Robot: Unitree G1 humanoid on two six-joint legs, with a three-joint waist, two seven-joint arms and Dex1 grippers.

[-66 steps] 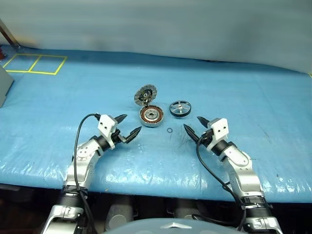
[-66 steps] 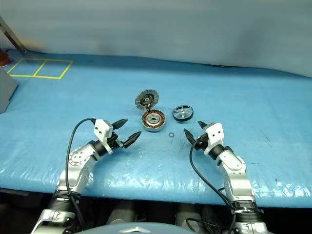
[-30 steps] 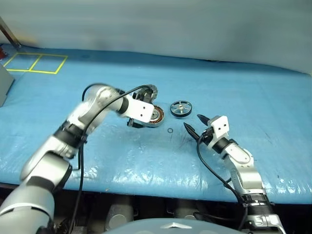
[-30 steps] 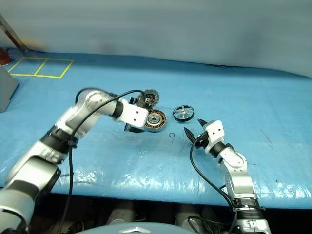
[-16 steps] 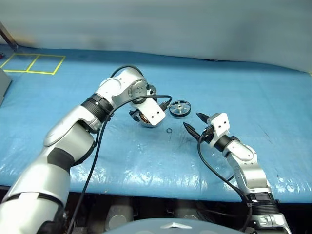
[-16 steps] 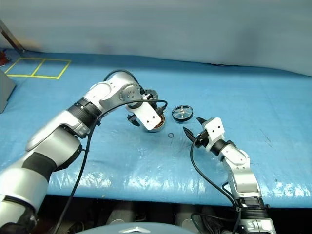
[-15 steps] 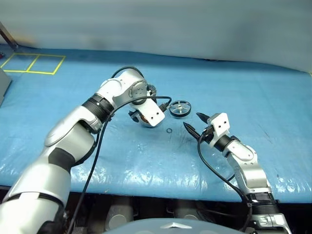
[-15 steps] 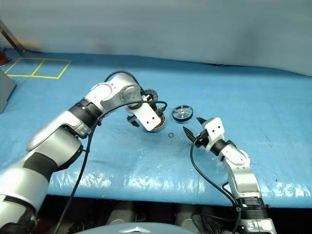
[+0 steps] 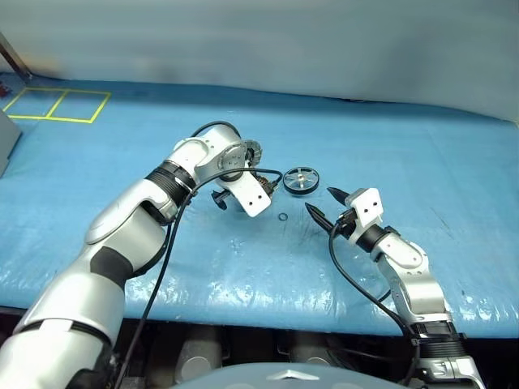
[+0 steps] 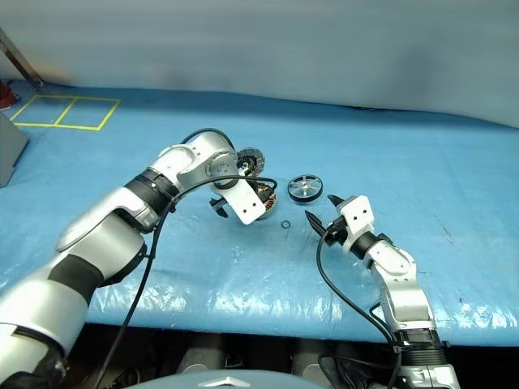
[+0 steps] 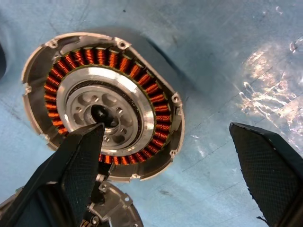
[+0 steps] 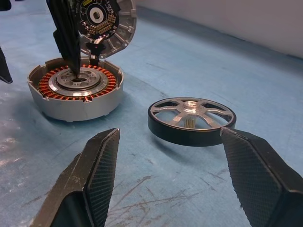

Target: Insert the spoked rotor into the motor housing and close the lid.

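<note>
The left tool (image 11: 165,156) had swung over the housing (image 11: 102,104), wide open and empty; the right tool (image 12: 168,165) waited open, facing the rotor (image 12: 191,120).

You see both arms in silver-grey shells with black joint bands. A white block caps each wrist, a black cable looping along it. The left gripper (image 11: 165,165) and right gripper (image 12: 173,177) each have two black, textured, tapered fingers.
</note>
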